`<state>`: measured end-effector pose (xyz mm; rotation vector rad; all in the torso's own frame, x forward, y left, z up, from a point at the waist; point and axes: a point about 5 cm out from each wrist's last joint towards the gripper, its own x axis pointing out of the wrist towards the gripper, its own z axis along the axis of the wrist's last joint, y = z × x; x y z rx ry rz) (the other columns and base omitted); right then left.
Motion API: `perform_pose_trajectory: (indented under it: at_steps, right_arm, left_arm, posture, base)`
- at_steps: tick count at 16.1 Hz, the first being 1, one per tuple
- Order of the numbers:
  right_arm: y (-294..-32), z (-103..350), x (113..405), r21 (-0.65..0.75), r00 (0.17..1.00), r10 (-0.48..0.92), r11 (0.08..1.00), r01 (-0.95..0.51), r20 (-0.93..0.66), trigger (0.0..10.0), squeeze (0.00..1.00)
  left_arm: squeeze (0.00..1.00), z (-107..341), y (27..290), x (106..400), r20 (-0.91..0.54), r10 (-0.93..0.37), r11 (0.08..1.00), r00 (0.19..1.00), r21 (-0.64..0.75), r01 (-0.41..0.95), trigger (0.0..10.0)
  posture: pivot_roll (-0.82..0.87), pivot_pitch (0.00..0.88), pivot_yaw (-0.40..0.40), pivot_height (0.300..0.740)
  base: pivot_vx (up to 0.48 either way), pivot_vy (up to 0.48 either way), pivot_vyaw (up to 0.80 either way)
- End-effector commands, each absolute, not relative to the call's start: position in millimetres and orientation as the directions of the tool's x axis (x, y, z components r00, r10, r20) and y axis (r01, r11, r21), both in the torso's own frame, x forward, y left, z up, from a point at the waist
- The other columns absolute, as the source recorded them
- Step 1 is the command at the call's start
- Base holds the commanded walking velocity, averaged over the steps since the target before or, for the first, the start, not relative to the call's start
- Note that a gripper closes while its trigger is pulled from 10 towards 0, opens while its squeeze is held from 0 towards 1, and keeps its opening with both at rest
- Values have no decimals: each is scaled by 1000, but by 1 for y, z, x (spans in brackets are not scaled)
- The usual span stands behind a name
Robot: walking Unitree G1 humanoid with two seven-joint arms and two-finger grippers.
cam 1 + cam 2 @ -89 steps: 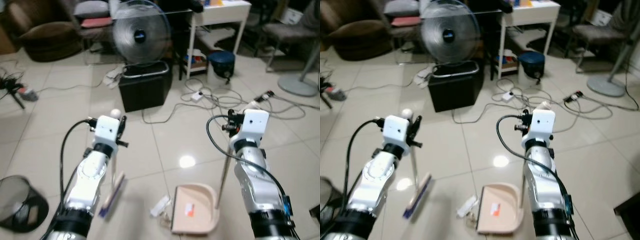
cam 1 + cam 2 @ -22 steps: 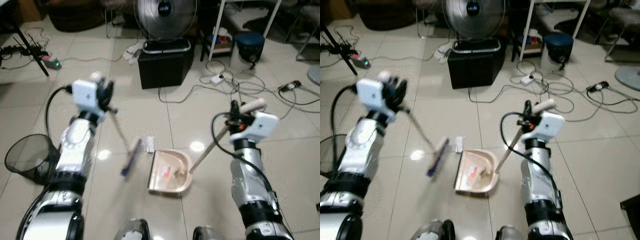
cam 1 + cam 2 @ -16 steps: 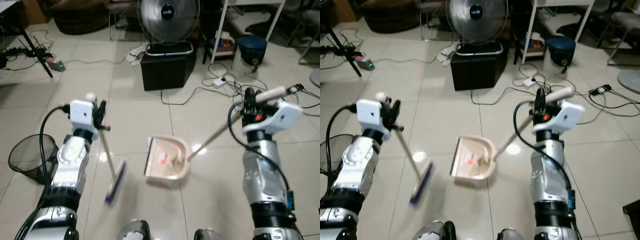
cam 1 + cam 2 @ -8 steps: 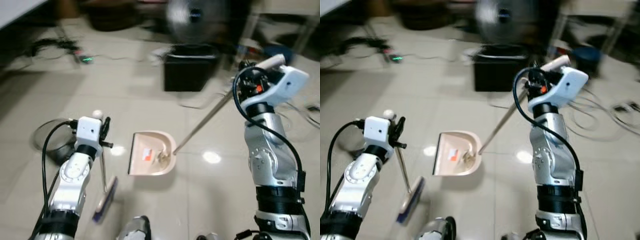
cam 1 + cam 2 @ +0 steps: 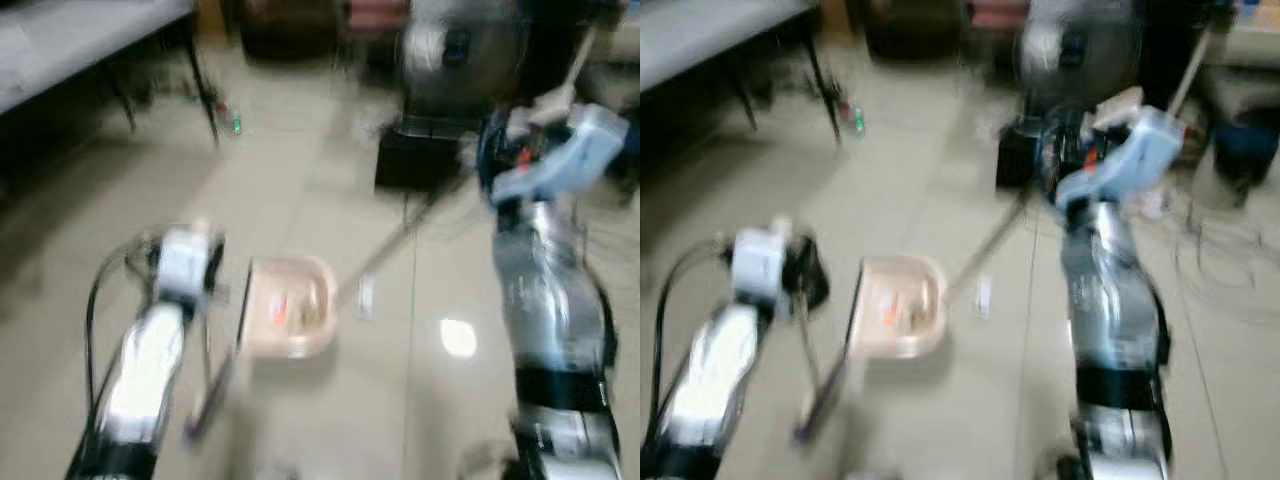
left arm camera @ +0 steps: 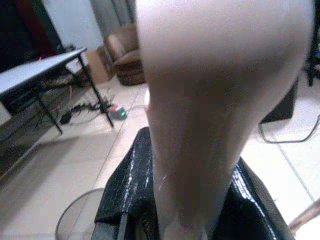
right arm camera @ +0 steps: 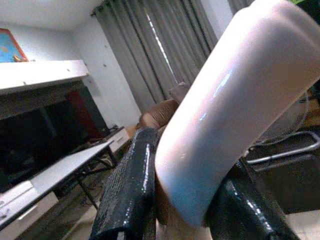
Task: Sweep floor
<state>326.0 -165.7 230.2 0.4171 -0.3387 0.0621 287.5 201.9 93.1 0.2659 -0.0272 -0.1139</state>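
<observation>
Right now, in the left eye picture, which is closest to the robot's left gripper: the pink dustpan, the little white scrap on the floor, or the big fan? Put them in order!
From the left gripper:
1. Dustpan: just beside it, toward the robot's right.
2. White scrap: on the floor past the dustpan, further right.
3. Fan: far ahead at the back of the room, on the black box.

Pink dustpan [image 5: 288, 305] hangs from its long handle [image 5: 400, 237] in my right gripper [image 5: 490, 150], litter inside. Broom [image 5: 208, 385] slants to the floor from my left gripper [image 5: 205, 265]. White scrap [image 5: 366, 297] lies beside the pan. Blurred.
</observation>
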Motion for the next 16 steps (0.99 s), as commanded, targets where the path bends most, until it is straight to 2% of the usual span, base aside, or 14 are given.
perform_pose_trajectory:
  at_steps: [1, 12, 16]
  right_arm:
    - [-169, 249, 324, 403, 916, -28, 903, -149, 401, 10000, 0]
    - [-165, 264, 330, 407, 905, 10, 891, -201, 425, 10000, 0]
    - [-167, 267, 332, 420, 901, -5, 886, -197, 434, 10000, 0]
  left_arm:
    - [0, 107, 196, 293, 68, -132, 953, 989, 282, 108, 10000]
    - [0, 95, 201, 284, 39, -54, 965, 998, 259, 43, 10000]
    - [0, 95, 202, 286, 38, -51, 964, 998, 264, 39, 10000]
  posture:
    - [-64, 0, 83, 740]
    - [-49, 0, 41, 740]
    - [-48, 0, 40, 740]
  base:
    - [398, 0, 800]
    - [419, 0, 800]
    - [416, 0, 156]
